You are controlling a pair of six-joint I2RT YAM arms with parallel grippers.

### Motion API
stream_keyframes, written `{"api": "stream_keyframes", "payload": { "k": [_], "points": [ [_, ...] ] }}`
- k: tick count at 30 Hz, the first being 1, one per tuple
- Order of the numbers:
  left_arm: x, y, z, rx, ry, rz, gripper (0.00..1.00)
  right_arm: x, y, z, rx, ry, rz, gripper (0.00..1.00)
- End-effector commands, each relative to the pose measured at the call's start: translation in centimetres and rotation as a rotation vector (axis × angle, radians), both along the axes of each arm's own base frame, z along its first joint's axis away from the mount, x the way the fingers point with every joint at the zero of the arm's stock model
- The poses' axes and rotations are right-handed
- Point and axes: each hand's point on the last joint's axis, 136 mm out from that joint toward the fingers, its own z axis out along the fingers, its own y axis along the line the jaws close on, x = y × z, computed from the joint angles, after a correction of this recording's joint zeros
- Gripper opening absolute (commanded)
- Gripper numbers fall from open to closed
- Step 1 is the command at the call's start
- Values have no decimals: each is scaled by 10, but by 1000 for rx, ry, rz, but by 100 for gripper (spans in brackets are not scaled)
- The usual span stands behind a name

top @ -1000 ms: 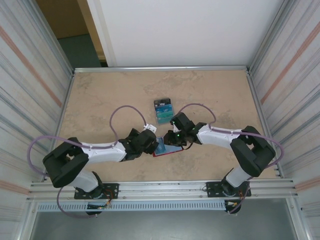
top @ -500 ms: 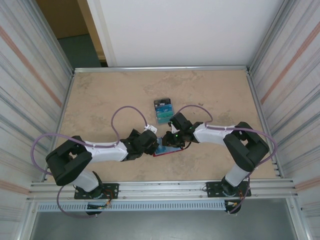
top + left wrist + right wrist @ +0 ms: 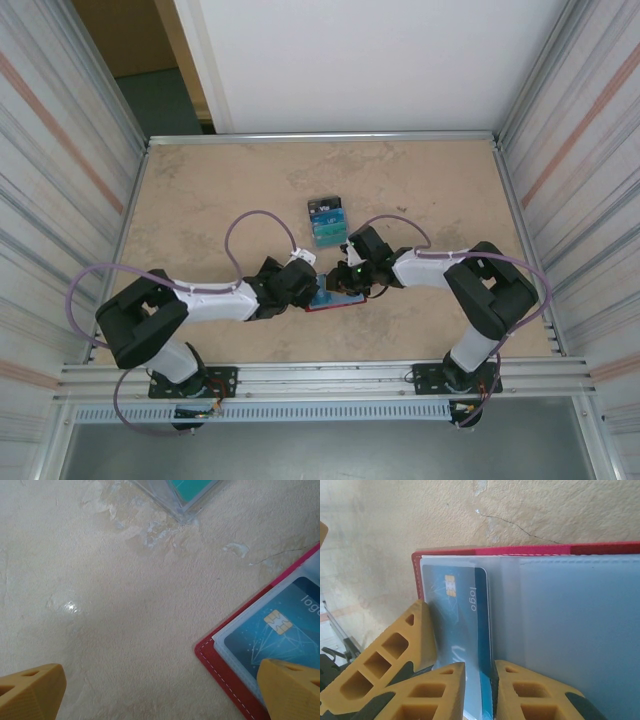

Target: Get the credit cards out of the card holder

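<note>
Top, holder: your red holder (image 3: 342, 304) lies open on the table (image 3: 220, 190), near the front edge and between the two arms.
Top, grippers: the left gripper (image 3: 308, 290) is at the holder's left end and the right gripper (image 3: 338, 287) is over its middle. The two nearly meet.
Top, pile: a blue-teal pile (image 3: 327, 222) lies just beyond the holder, apart from both grippers.
Left wrist, gripper: your left gripper (image 3: 160, 692) is spread wide and holds nothing. One fingertip (image 3: 290, 690) overlaps the holder (image 3: 216, 666) at its corner; the other is over bare table.
Left wrist, card: a blue card (image 3: 280, 625) lies in the clear sleeve just beside that fingertip.
Right wrist, gripper: your right gripper (image 3: 480, 695) is nearly closed, with the long edge of the card (image 3: 457, 605) in the narrow gap. You cannot tell whether it is pinched.
Right wrist, card: it lies in the end sleeve of the holder (image 3: 530, 550), close to the red border.
</note>
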Motion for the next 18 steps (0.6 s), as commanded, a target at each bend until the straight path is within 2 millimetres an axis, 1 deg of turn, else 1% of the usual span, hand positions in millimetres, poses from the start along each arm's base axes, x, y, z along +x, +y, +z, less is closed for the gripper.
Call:
{"api": "stream_keyframes", "payload": {
  "k": [1,5,9,15,18],
  "points": [
    [-7,13,-13,85,32,13,99,-5,0,-8,8,44,-4,21],
    [-9,12,-12,86,32,11,99,-6,0,-11,4,51,-2,21],
    [-11,13,-11,95,32,8,99,-4,7,-6,56,51,2,18],
    [-16,12,-11,119,32,-3,99,-3,14,3,119,41,4,16],
    [-19,11,-13,122,37,-3,99,-2,11,0,107,45,-10,17]
  ]
}}
